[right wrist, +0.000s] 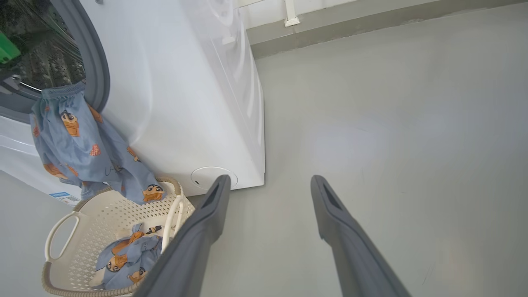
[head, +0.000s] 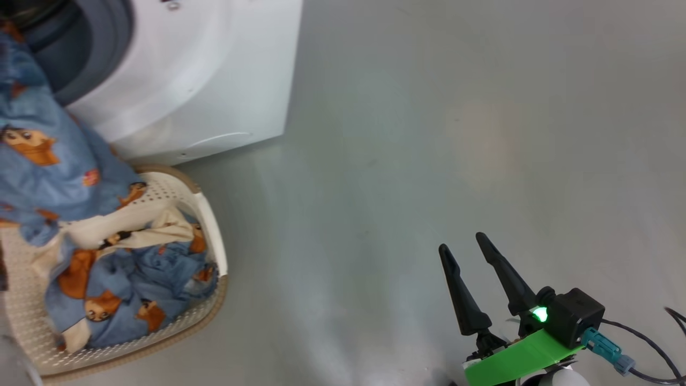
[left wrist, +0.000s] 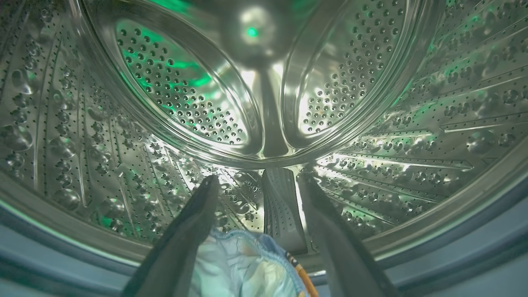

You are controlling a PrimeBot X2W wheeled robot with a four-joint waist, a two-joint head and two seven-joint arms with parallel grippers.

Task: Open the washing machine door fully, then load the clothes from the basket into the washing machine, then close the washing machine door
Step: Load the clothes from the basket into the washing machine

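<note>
Steel drum (left wrist: 181, 90) beyond left fingers (left wrist: 185, 235), clothes (left wrist: 243, 268) between

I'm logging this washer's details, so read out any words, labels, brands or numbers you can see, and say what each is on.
No text here can be read.
Label sticker, low on the washing machine: blue header, print too small to read.
Orange patches on the clothes: too blurred to tell whether they carry letters.

Smooth grey floor (right wrist: 392, 103) spreads beyond the right pincer (right wrist: 270, 178) to a darker skirting (right wrist: 330, 27) below a white wall (right wrist: 264, 10).
</note>
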